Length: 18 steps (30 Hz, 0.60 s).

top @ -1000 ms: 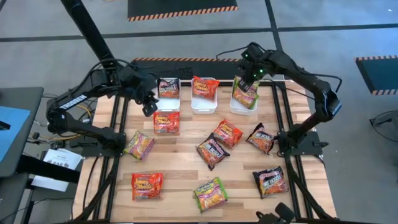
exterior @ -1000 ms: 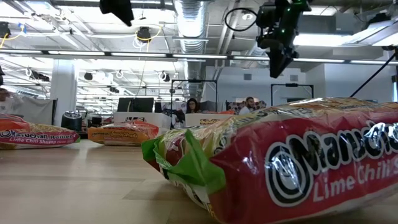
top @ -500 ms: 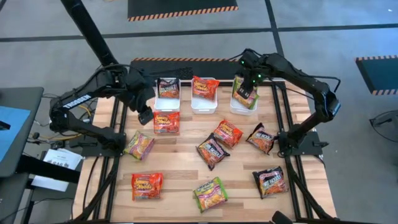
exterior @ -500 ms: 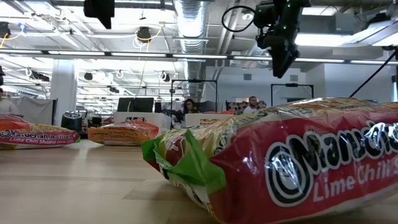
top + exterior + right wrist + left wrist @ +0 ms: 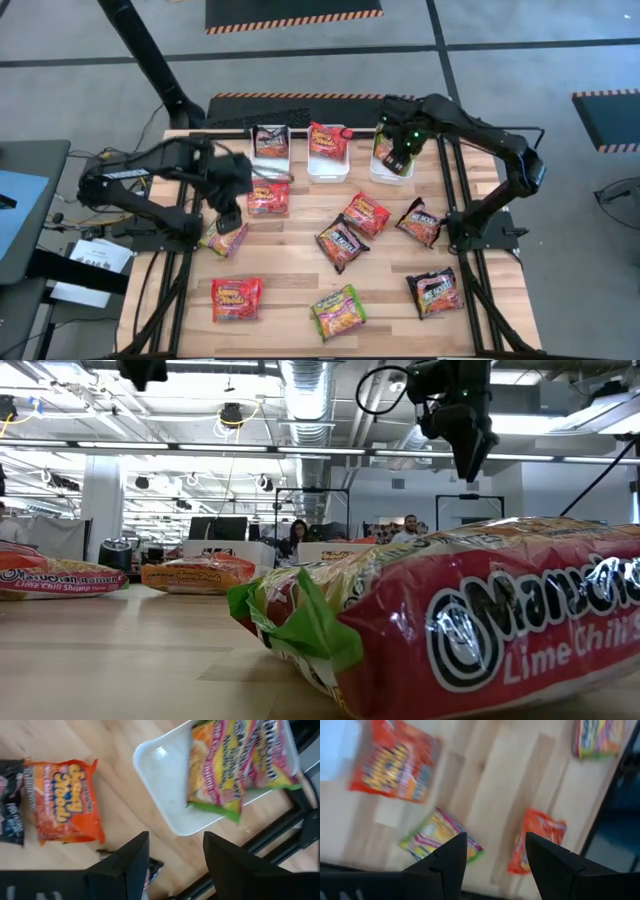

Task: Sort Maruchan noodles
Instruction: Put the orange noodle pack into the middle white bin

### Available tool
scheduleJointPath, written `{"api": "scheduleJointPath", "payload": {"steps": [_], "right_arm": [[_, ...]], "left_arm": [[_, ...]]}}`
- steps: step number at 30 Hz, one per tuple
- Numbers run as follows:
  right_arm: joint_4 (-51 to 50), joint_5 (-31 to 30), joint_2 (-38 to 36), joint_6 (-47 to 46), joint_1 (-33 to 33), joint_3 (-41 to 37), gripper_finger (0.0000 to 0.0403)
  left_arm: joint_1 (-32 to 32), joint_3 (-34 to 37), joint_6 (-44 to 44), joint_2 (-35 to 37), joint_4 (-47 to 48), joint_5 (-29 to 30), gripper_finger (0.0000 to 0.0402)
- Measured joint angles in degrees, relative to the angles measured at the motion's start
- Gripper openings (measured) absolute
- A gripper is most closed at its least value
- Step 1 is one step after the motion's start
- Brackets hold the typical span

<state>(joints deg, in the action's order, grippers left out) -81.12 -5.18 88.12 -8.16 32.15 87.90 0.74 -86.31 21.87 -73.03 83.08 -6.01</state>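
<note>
While both arms' jaws stand apart | left bin (image 5: 270, 160): dark packet (image 5: 270, 140) | middle bin (image 5: 328, 165): red packet (image 5: 329, 140) | right bin (image 5: 165, 785): green packet (image 5: 235, 765)

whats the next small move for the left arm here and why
Probably move the left gripper on toward the red packet at the table's front left. Its fingers stand open and empty still well away from that packet, and a red packet already lies in the middle bin, so that bin looks like where it belongs.

Packets (image 5: 236, 298) are red-orange, black (image 5: 435, 292), or green with yellow (image 5: 338, 311); bins (image 5: 327, 165) are white; the counter (image 5: 290, 270) is pale wood.
</note>
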Motion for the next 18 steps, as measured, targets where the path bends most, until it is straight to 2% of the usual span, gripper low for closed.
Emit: {"api": "scheduleJointPath", "payload": {"steps": [8, 18], "right_arm": [[-0.11, 3.73, 0.02, -6.46, -6.38, 0.00, 0.0210], [-0.13, 3.77, 0.02, -11.44, -15.66, 0.00, 0.0210]], "left_arm": [[-10.14, 8.28, 6.19, -0.07, -4.78, -2.23, 0.0187], [-20.48, 15.69, 12.95, -0.07, -14.19, -2.31, 0.0187]]}}
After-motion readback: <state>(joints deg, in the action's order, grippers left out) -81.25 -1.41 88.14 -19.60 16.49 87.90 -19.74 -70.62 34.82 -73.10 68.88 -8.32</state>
